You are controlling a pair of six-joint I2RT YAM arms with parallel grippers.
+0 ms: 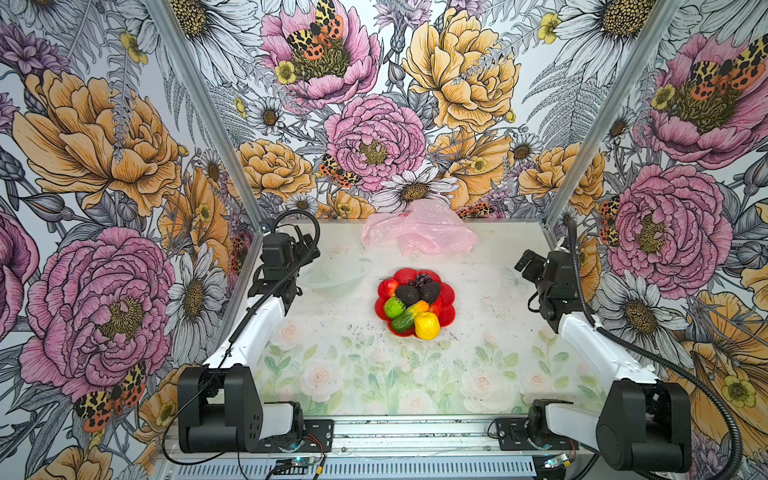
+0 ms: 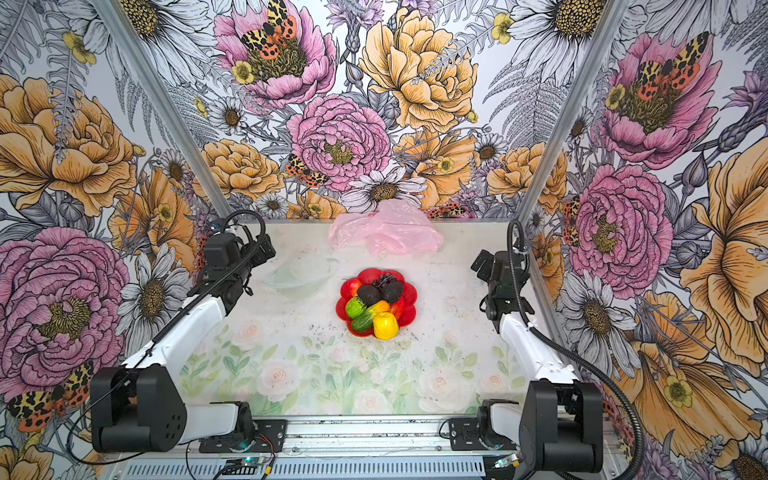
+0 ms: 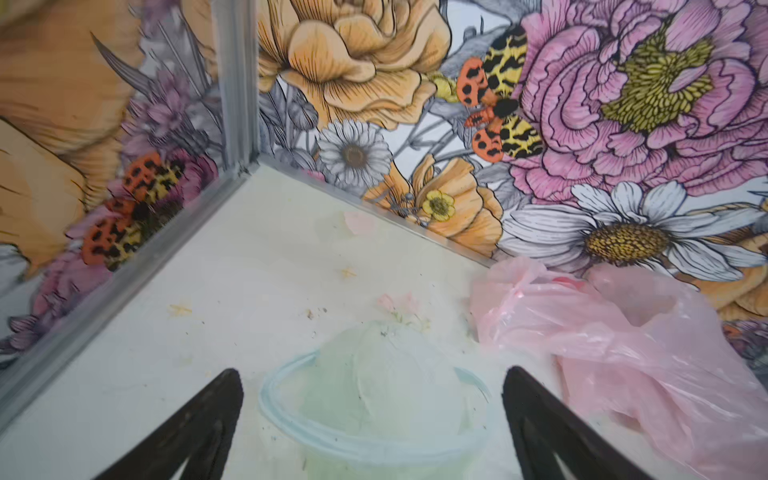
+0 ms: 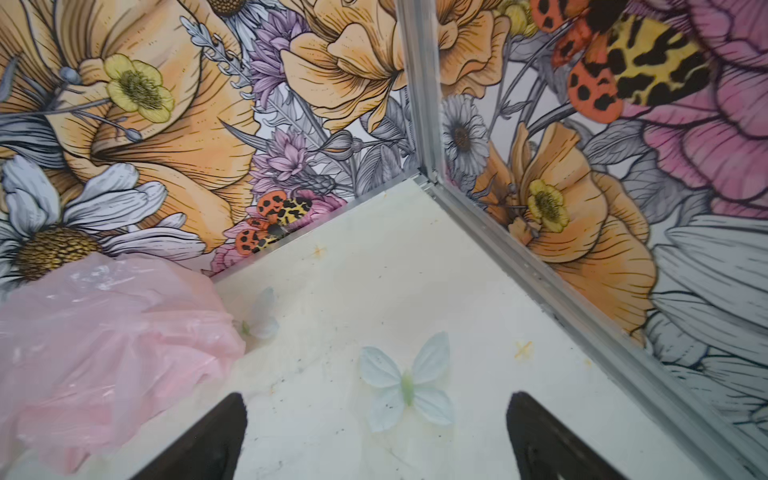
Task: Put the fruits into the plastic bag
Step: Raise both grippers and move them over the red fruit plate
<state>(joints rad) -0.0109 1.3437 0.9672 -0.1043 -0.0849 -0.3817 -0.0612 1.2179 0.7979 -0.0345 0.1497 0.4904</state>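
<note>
Fruits show in both top views, wrist views catch plastic bag

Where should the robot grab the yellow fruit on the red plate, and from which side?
Probably around its rounded middle, coming straight down from above. The yellow fruit sits at the near rim of the red plate. Its near and right sides are bare, while the mango crowds its left. A sideways approach from the left or from behind would likely bump other fruit.
</note>
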